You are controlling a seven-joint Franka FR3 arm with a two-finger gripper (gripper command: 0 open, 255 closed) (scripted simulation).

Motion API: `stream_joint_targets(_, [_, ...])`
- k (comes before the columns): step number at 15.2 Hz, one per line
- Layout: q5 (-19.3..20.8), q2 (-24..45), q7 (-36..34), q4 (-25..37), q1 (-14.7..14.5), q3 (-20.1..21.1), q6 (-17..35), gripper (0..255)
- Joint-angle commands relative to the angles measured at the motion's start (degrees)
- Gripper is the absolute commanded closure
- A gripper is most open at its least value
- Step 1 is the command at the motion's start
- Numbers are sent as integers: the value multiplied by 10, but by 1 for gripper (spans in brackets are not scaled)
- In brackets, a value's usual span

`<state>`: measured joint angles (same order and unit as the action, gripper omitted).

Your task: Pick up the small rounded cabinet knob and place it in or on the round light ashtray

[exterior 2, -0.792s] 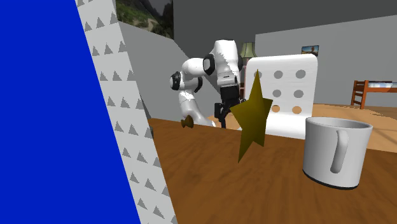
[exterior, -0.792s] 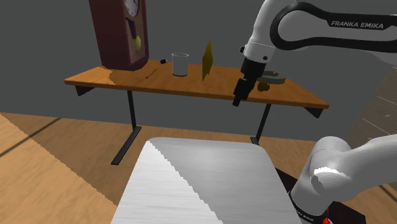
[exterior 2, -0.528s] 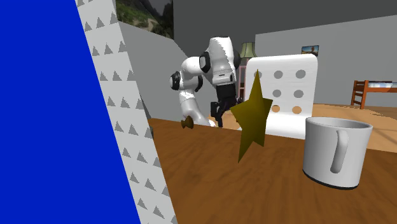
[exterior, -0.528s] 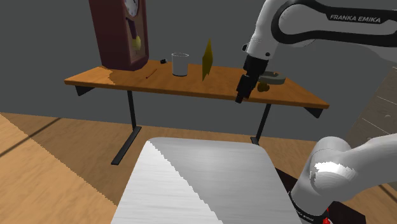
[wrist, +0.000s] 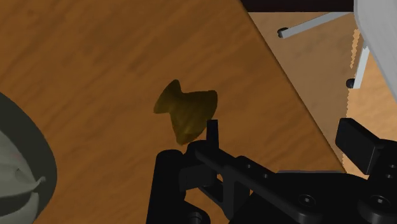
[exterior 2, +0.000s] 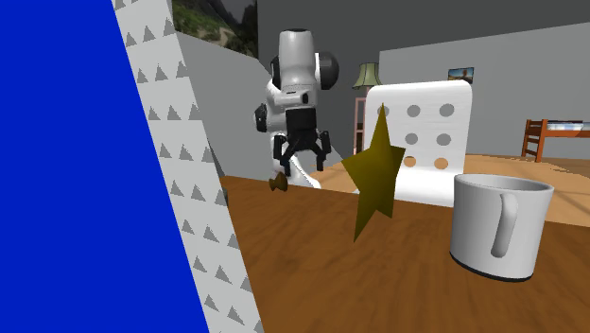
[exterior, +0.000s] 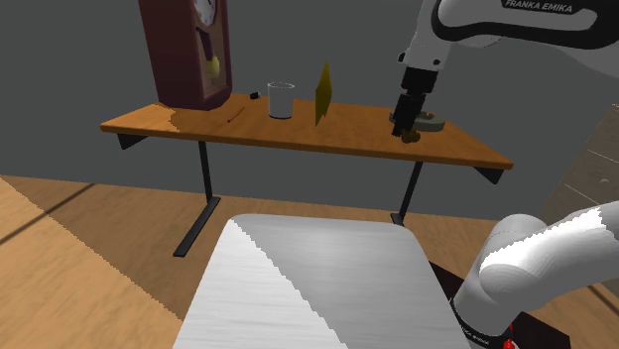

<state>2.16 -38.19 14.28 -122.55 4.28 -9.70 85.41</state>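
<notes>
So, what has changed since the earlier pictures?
The arm swung toward the shoulder view's right, over the table; its open jaws now hang above the knob, beside the ashtray. Nothing was grasped. Knob, ashtray, mug and star stayed put.

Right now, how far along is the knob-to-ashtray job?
Done: the open end effector hangs close above the knob, not around it. In hand: nothing; the knob lies on the table, unclasped. Left: descend, grasp, lift, set it in the ashtray beside it.
</notes>
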Motion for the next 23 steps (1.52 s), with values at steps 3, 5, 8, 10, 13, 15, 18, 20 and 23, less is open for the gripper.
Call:
stream_joint_targets(3, [26,42,42,68,12,-38,-43,0])
stream_joint_targets(5, [37,63,61,102,17,-55,-62,0])
stream_joint_targets(8, [39,52,59,70,18,-55,-40,0])
stream_joint_targets(10, [40,46,58,49,19,-56,-26,0])
stream_joint_targets(13, [42,38,57,23,21,-56,-8,0])
stream_joint_targets(15, [42,38,57,23,21,-56,-8,0])
stream_joint_targets(18, [42,38,57,23,21,-56,-8,0])
stream_joint_targets(20, [42,38,57,23,21,-56,-8,0])
stream_joint_targets(23, [42,38,57,23,21,-56,-8,255])
